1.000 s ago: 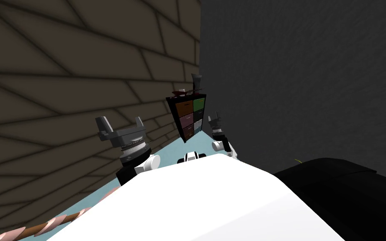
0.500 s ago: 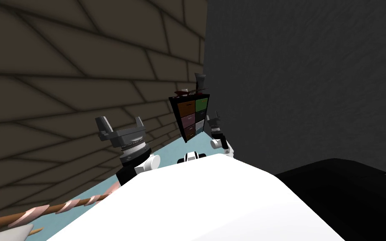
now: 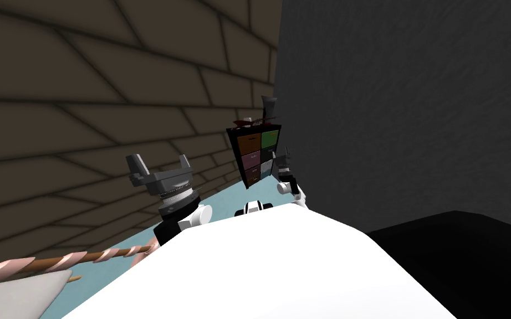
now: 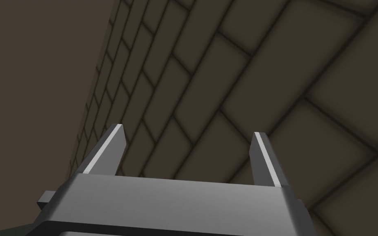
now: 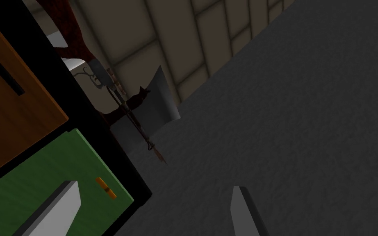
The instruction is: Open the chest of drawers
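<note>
- The chest of drawers (image 3: 255, 155) stands just above the middle of the head view, in the corner where the brown brick wall (image 3: 82, 111) meets the dark grey wall (image 3: 415, 111).
- It has a black frame with coloured drawer fronts in two columns. The top pair are a brown drawer (image 3: 246, 144) and a green drawer (image 3: 269, 138).
- My right hand (image 3: 282, 156) is raised just right of the chest in the head view, beside its lower drawers, with its fingers apart and nothing between them.
- In the right wrist view my right hand (image 5: 154, 187) is close to the chest (image 5: 81, 102). One finger (image 5: 59, 205) lies across the face of the green drawer (image 5: 40, 180), near its small orange handle (image 5: 105, 187). The other finger (image 5: 241, 209) is off the chest, against the dark grey wall (image 5: 307, 102).
- The brown drawer (image 5: 7, 119) sits next to the green one and has a dark slot handle (image 5: 1, 67).
- A pale grey flared vase (image 5: 159, 102), a thin pointed rod (image 5: 135, 123) and a dark red object (image 5: 67, 24) are on top of the chest.
- My left hand (image 3: 159, 161) is left of centre in the head view, well apart from the chest. Its fingers are spread and empty, and in the left wrist view it (image 4: 187, 131) faces brick.
- A strip of pale blue floor (image 3: 226, 194) runs towards the chest.
- A pink and brown striped pole (image 3: 55, 263) and a white sheet (image 3: 16, 293) are in the lower left of the head view, and a black area (image 3: 470, 260) is in the lower right.
</note>
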Available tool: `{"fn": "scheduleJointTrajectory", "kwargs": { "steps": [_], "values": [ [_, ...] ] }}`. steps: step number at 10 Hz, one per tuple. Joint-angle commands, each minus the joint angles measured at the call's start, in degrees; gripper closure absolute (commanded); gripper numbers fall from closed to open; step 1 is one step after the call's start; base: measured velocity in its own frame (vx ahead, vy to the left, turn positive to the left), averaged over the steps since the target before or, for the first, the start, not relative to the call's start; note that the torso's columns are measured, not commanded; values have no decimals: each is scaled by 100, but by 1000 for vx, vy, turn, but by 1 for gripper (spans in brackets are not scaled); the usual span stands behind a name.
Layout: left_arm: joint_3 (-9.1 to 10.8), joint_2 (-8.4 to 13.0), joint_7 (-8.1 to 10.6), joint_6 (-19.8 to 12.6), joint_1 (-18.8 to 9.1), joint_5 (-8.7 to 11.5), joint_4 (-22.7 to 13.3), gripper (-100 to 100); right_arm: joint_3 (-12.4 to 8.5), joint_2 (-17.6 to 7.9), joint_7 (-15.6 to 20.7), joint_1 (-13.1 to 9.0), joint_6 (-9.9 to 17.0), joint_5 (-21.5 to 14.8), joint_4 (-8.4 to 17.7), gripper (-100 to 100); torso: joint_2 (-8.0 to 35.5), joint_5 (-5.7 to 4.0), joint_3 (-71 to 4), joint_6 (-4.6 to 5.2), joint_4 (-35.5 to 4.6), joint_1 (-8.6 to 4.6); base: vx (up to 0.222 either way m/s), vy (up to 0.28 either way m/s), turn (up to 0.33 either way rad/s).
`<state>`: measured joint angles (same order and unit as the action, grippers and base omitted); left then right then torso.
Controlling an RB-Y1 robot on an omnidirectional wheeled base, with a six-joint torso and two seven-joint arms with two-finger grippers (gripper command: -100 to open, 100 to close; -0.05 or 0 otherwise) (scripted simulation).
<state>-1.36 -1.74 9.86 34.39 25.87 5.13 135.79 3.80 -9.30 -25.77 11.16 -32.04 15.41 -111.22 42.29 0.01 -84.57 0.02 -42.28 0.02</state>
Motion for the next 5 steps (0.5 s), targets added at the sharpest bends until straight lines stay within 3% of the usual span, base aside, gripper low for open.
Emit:
{"fn": "scheduleJointTrajectory", "kwargs": {
  "steps": [1,4,5],
  "values": [
    [0,0,0,0,-1,0,0,0,23,-20,-322,-189,-129,139,215,-100,-3,-1,-1,-5,0,-4,25,-46,106],
    [0,0,0,0,0,0,0,0,59,-45,-828,-545,-357,393,632,-100,2,-1,1,1,-1,-4,17,-55,170],
    [0,0,0,0,-1,0,0,0,59,-45,-882,-545,-357,393,632,-100,0,-2,1,-5,-1,-6,17,-55,95]
  ]
}}
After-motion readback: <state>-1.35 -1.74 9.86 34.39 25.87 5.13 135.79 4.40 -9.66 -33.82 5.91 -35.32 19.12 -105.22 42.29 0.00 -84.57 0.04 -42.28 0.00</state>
